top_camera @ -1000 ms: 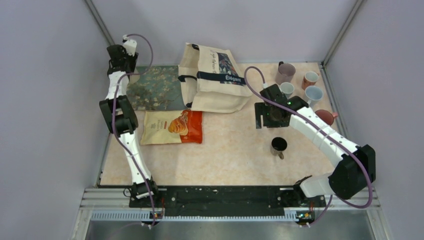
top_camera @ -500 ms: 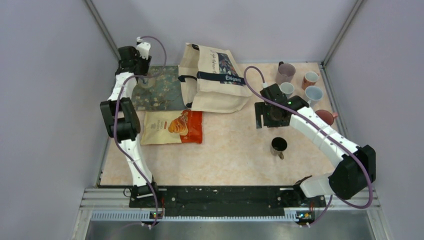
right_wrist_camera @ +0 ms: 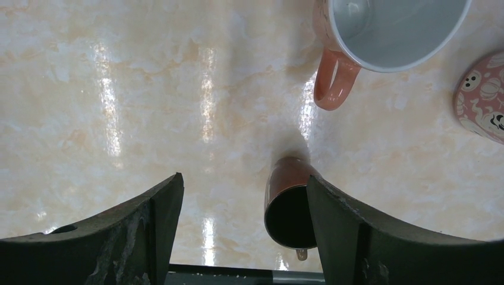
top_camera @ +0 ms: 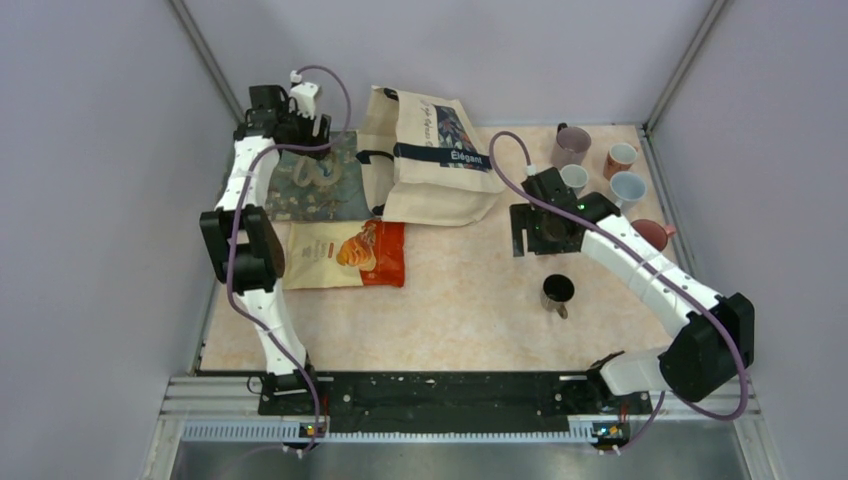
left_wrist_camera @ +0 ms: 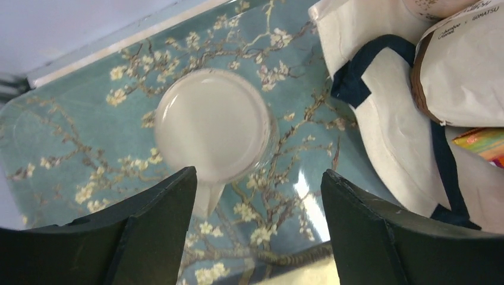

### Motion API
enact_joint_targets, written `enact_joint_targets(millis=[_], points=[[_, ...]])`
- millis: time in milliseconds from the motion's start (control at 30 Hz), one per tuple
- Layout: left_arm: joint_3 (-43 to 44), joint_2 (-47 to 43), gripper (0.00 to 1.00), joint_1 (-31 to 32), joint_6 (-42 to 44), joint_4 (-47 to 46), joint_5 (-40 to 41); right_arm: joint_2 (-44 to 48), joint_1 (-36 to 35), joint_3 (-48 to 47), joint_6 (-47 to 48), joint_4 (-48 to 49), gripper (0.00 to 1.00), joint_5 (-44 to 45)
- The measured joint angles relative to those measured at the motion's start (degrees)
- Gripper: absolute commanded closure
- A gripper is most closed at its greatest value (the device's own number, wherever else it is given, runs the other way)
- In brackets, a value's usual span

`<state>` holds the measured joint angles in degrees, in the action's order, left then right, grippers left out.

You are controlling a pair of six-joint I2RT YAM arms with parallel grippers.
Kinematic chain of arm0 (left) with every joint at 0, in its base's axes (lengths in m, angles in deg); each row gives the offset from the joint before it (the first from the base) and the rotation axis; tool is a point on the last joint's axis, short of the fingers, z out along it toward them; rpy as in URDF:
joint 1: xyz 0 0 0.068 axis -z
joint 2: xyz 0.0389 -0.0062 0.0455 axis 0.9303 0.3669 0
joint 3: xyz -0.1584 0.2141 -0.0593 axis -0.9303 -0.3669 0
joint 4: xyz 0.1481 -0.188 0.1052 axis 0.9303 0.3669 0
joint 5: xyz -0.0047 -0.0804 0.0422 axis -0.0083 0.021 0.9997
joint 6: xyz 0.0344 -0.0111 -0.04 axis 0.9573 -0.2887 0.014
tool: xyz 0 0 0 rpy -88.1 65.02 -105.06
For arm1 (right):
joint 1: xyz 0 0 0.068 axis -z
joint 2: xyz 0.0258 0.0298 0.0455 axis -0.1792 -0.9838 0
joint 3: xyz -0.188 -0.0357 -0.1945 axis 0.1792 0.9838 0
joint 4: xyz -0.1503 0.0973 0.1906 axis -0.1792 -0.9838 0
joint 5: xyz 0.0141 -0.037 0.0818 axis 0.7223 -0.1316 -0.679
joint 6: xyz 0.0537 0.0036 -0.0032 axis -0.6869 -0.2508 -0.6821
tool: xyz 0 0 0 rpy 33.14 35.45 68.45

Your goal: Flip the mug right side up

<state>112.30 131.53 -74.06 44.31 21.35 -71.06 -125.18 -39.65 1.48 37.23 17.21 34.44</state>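
A pale, translucent mug stands with its flat bottom up on a blue blossom-print tray, its handle pointing toward my left finger. My left gripper hangs open just short of it, the mug ahead of the fingertips and untouched. From above, the mug sits mid-tray below the left gripper. My right gripper hovers open over the table and holds nothing. A dark brown mug stands mouth up beside its right finger.
A cream tote bag lies against the tray's right edge, with a snack packet in front of the tray. Several mugs cluster at the back right. An orange mug and a pumpkin-print one lie ahead of the right gripper.
My left arm has swung right from the back-left corner to over the tray, and its jaws have spread wider. The right arm has not moved.
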Motion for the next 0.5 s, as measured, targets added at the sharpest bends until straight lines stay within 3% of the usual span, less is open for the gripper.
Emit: enact_joint_targets(millis=[267, 500], points=[[0.15, -4.72, 0.19, -8.17, 1.53, 4.92, -4.02, 3.13, 0.0, 1.2, 0.02, 1.2, 0.24, -0.52], [0.98, -1.16, 0.22, -12.35, 12.5, 10.25, -7.74, 3.78, 0.0, 2.19, 0.04, 2.62, 0.24, -0.87]])
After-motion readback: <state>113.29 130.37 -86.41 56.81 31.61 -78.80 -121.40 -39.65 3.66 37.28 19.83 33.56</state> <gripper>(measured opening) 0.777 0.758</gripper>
